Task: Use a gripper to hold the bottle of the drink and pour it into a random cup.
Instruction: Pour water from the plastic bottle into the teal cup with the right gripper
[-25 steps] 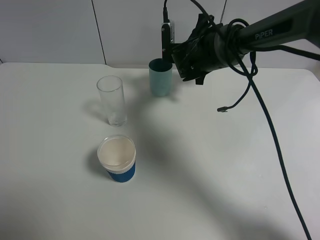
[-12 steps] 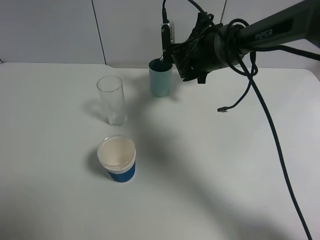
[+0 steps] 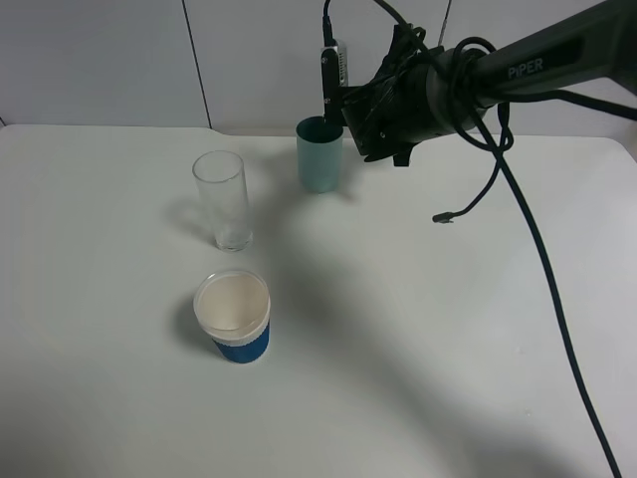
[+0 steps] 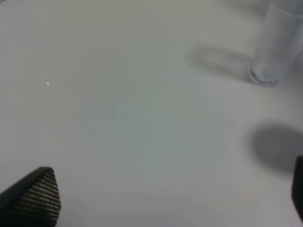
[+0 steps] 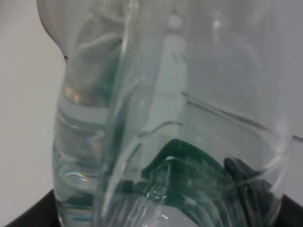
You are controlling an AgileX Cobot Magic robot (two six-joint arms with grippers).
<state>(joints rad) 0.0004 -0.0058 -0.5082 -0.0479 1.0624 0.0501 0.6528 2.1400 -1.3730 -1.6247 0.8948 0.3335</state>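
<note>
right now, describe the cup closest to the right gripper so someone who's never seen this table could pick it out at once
On the white table, look to the far edge by the wall, just below the right gripper holding the bottle. The cup there is an opaque teal-green tumbler, unlike the tall clear glass and the blue-sleeved white cup nearer the front.

White table (image 3: pixel 448 349) bears teal cup (image 3: pixel 319 159), seemingly empty glass (image 3: pixel 221 199) and blue-sleeved cup (image 3: pixel 233 317).
</note>
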